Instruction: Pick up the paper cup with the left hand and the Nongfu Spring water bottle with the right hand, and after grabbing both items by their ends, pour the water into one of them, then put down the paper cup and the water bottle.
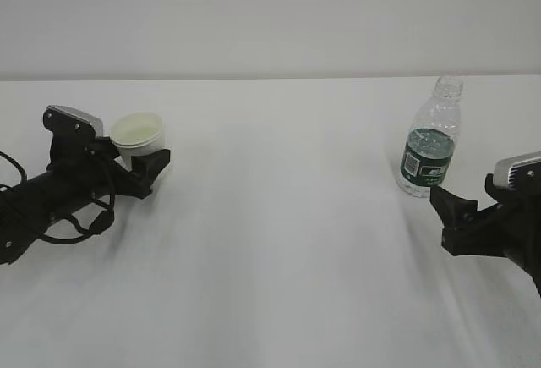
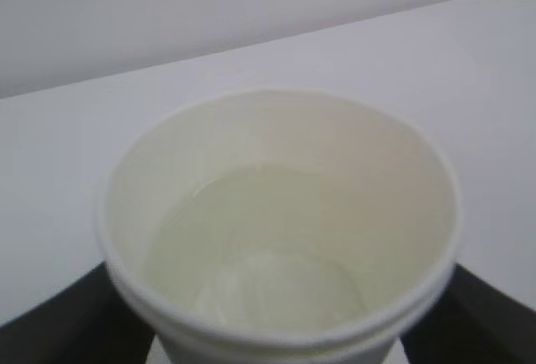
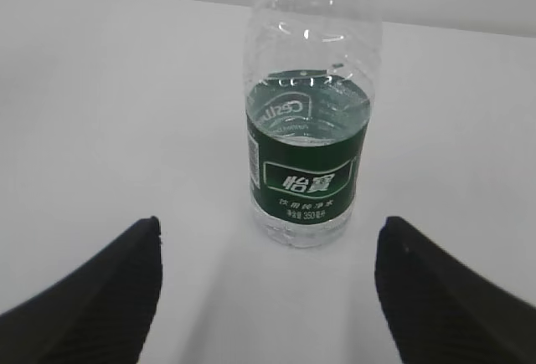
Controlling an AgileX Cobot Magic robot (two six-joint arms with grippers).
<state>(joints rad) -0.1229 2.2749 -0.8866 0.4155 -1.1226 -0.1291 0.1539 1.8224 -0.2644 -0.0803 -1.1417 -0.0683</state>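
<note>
paper cup: we see the paper cup (image 1: 139, 135) standing upright on the white counter (image 1: 279, 241) at the left, between the fingers of our left hand (image 1: 139, 165). in the left wrist view the paper cup (image 2: 280, 238) fills most of the frame, its rolled rim round and its inside pale yellowish.
water: a shallow pool of water (image 2: 260, 255) lies in the bottom of the cup; more clear water sits in the lower part of the bottle, its surface near the top of the label.
left hand: our left hand lies low on the counter, its fingers (image 2: 67, 314) spread wide on either side of the cup. we cannot tell whether they touch the cup wall; they do not look clamped on it.
bottle: the c'estbon water bottle (image 1: 432, 140) stands upright at the right, uncapped, well apart from the cup. in the right wrist view the c'estbon water bottle (image 3: 308, 121) shows its dark green label facing us.
right hand: our right hand (image 1: 461, 216) hovers low over the counter just in front of the bottle. its fingers (image 3: 92, 297) stand wide open with nothing between them, the bottle beyond their tips and clear of them.
</note>
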